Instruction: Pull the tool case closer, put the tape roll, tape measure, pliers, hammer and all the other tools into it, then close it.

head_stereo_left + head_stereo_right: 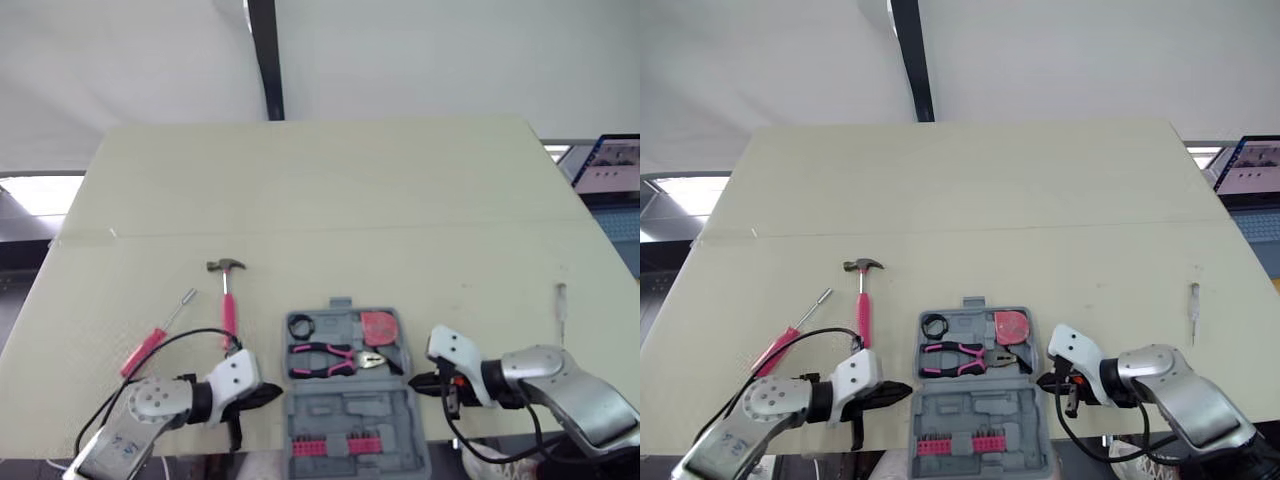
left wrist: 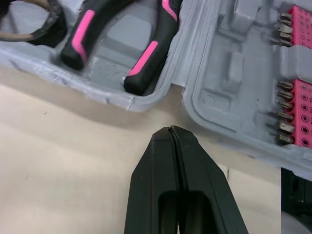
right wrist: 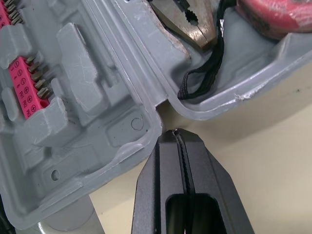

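The open grey tool case [image 1: 355, 415] sits at the table's [image 1: 400, 200] near edge, holding pliers [image 1: 330, 358], tape roll [image 1: 301, 325] and tape measure [image 1: 378, 326]; the hammer [image 1: 228, 295] lies outside, to its left. The left claw [image 2: 171, 131] and right claw [image 3: 175, 132], both clenched empty, flank it.

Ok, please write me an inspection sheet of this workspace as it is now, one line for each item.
Surface: beige table, with a faint line across its middle.
Job's things: grey tool case lies open at the front edge, holding the tape roll, pliers and tape measure. The hammer and pink-handled screwdriver lie on the table to its left.
Clutter: a small slim tool lies apart on the right; it may belong to the set.
End effectors: left end effector and right end effector are both shut and empty, one at each side of the case.
Cables: the black left-arm cable loops above the table; the right-arm cable hangs below.
Surroundings: black pole behind the table; screen at the right.
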